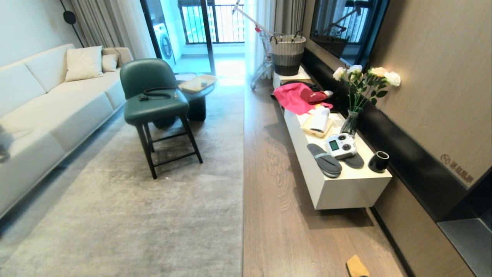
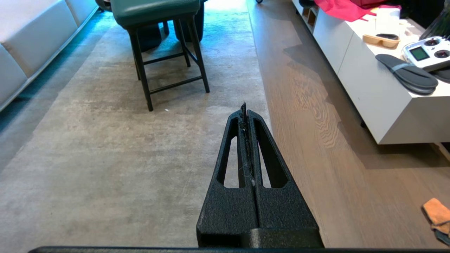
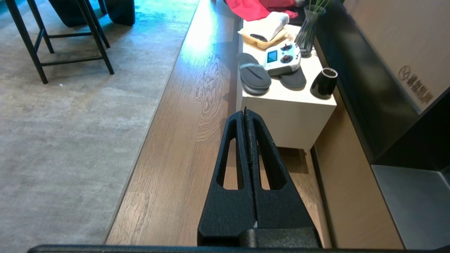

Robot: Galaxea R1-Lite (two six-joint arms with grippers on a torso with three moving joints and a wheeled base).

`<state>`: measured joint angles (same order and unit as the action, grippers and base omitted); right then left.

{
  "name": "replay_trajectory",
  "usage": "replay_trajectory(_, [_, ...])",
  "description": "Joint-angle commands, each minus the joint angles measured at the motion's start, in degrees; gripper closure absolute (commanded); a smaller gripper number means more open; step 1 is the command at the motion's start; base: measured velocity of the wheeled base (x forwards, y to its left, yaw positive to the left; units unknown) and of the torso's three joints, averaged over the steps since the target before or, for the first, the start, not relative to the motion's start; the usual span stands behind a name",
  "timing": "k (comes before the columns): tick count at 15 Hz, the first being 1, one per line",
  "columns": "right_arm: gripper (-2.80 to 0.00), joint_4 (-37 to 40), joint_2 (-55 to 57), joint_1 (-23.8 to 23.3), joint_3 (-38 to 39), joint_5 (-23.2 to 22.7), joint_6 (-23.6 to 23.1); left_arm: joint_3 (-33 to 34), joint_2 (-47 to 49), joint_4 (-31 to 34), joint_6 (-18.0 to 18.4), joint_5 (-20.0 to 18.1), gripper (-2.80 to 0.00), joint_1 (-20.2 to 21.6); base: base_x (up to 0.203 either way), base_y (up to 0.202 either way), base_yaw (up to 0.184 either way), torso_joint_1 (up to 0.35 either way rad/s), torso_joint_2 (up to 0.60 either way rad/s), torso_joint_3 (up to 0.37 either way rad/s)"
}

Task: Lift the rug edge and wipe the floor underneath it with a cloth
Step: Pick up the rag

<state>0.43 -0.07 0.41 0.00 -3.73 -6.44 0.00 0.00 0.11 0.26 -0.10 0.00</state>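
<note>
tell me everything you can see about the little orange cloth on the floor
The cloth is a small, soft-looking orange-yellow piece with a dark grey part at one end, seen in the left wrist view. It lies crumpled flat on the floor, on bare wood planks near the dark wall base, nearer the robot than the white cabinet and well apart from the rug edge. Both views cut it off at the frame edge. Nothing touches it but the floor; neither gripper is near it.

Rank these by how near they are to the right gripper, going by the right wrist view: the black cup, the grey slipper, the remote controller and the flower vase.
From the shut right gripper:
1. Grey slipper, at the cabinet's near end, floor side.
2. Black cup, near end, wall side; close to the slipper, so a narrow call.
3. Remote controller, behind the slippers.
4. Flower vase, farthest back, wall side.
</note>
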Motion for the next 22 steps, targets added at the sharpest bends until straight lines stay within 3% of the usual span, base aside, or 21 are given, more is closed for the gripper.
replay_trajectory(1, [0.0, 0.01, 0.07, 0.02, 0.0, -0.07, 0.0, 0.0, 0.0, -0.02, 0.0, 0.01, 0.0, 0.0, 0.0, 0.0, 0.0, -0.193, 0.54, 0.354])
replay_trajectory(13, [0.0, 0.01, 0.07, 0.02, 0.0, 0.03, 1.08, 0.0, 0.0, -0.02, 0.0, 0.01, 0.0, 0.0, 0.0, 0.0, 0.0, -0.131, 0.51, 0.372])
replay_trajectory(22, [0.0, 0.01, 0.07, 0.02, 0.0, 0.01, 1.08, 0.0, 0.0, -0.02, 0.0, 0.01, 0.0, 0.0, 0.0, 0.0, 0.0, -0.014, 0.37, 0.355])
